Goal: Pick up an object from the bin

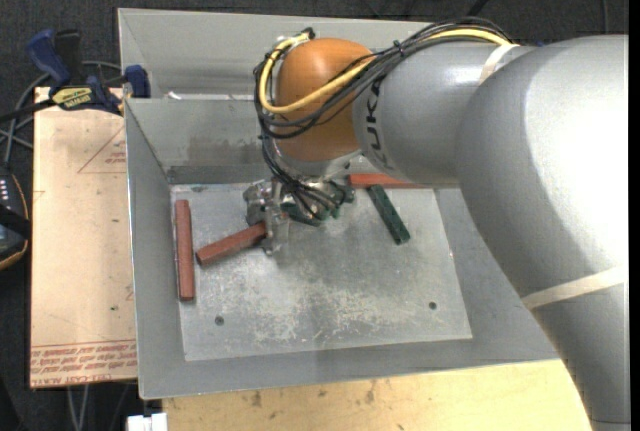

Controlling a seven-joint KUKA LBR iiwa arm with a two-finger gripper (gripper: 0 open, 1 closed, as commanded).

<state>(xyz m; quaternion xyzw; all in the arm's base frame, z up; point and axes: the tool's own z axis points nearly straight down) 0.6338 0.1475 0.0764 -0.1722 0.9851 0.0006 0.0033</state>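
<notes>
Camera view: tool [272, 224] is down at the floor of the grey metal bin [330, 319], left of centre, directly below the orange wrist cover [315, 99]. Yellow and black cables [265, 84] loop round the cover's left side. Tool tip sits at the upper-right end of a slanted red-brown bar [228, 245]. It looks like contact, but the wrist crowds that spot, so not confirmed. Tool wide or narrow: cannot tell from this angle.

The slanted bar lies flat on the bin floor, its lower-left end just beside a second red-brown bar [184, 249] lying lengthwise along the floor's left edge.

Right of the tool, a dark green bar [391, 217] lies flat on a slant, apart from the tool. At its upper end, an orange-red bar [385, 182] pokes out from under the arm, mostly hidden.
</notes>
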